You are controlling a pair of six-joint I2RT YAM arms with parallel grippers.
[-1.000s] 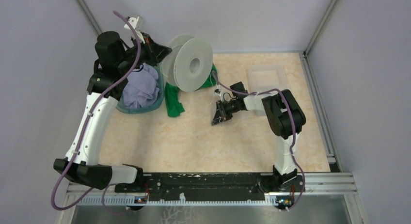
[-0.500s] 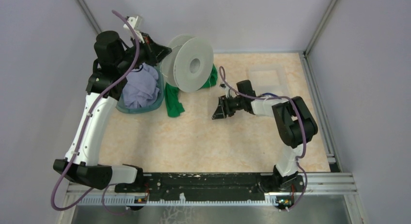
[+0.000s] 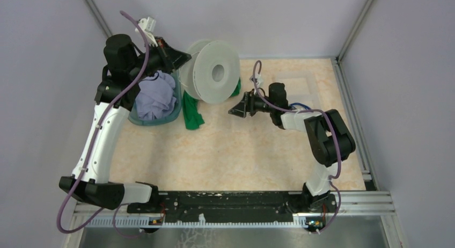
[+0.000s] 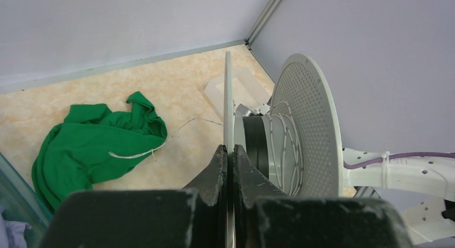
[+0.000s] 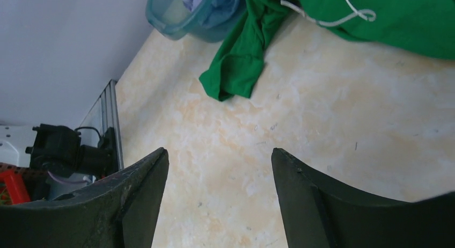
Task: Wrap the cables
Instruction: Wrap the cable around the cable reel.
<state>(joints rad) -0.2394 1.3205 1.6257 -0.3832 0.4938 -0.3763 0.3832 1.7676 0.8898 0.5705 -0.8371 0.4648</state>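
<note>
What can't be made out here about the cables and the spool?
- Whitish cable: only faintly seen in the top view; the left wrist view loses its free end near the green cloth.
- Spool core: in the left wrist view, partly behind the near flange and the shut left claw.
- Dark blue cable: partly hidden by the right arm in the top view.

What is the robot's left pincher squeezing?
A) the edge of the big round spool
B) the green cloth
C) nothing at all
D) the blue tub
A: in the left wrist view the left gripper is shut on the thin rim of the spool.
</note>
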